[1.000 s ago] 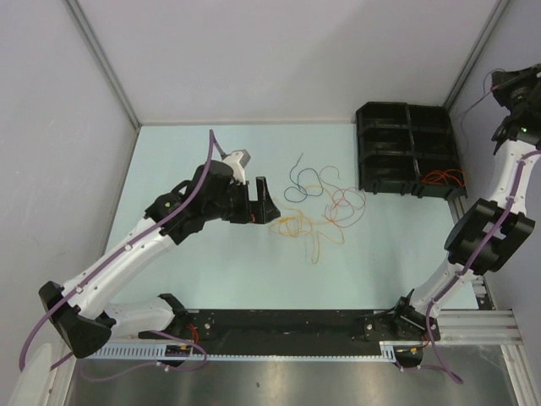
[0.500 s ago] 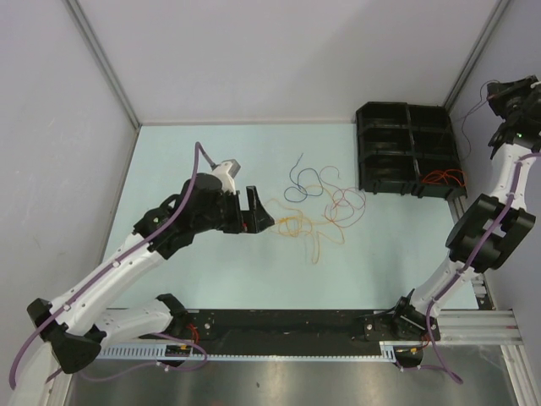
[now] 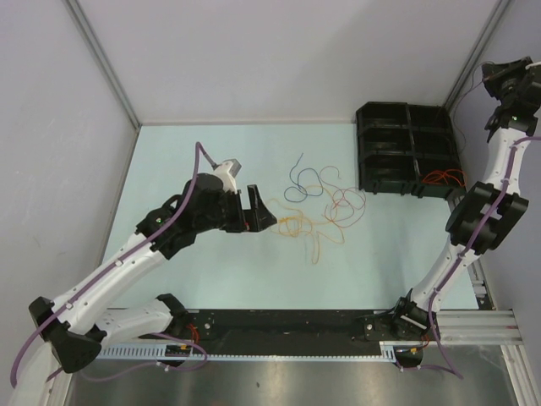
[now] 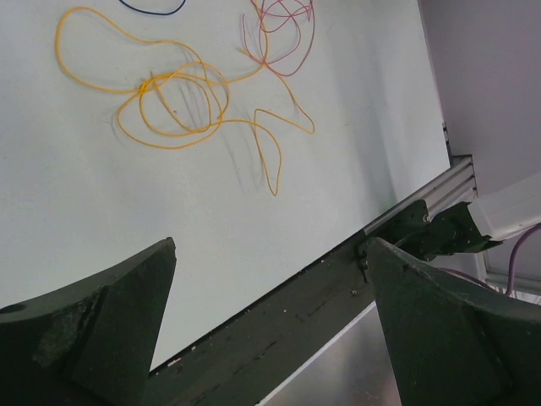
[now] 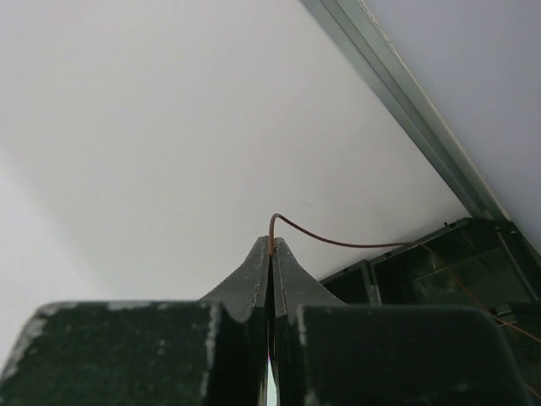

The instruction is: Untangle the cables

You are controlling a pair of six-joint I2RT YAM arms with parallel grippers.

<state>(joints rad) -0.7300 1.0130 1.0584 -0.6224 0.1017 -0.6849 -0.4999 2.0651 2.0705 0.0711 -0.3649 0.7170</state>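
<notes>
The cables lie loose on the pale table: an orange-yellow tangle (image 3: 300,227), a dark blue one (image 3: 304,179) behind it, and red and purple ones (image 3: 347,203) to the right. In the left wrist view the orange-yellow tangle (image 4: 177,101) lies ahead, with the red-purple loops (image 4: 279,34) beyond. My left gripper (image 3: 258,211) is open and empty just left of the orange tangle, its jaws wide apart (image 4: 270,245). My right gripper (image 3: 499,78) is raised high at the far right, shut (image 5: 272,245) on a thin orange-brown cable (image 5: 338,239) that runs down to the black bin.
A black compartment tray (image 3: 406,135) stands at the back right, with an orange cable (image 3: 444,178) in its near right cell. Its rim shows in the right wrist view (image 5: 439,254). The black base rail (image 3: 279,326) runs along the table's near edge. Grey walls enclose the table.
My left gripper has barely moved, staying open. My right gripper has moved slightly lower and farther back with the thin cable in it.
</notes>
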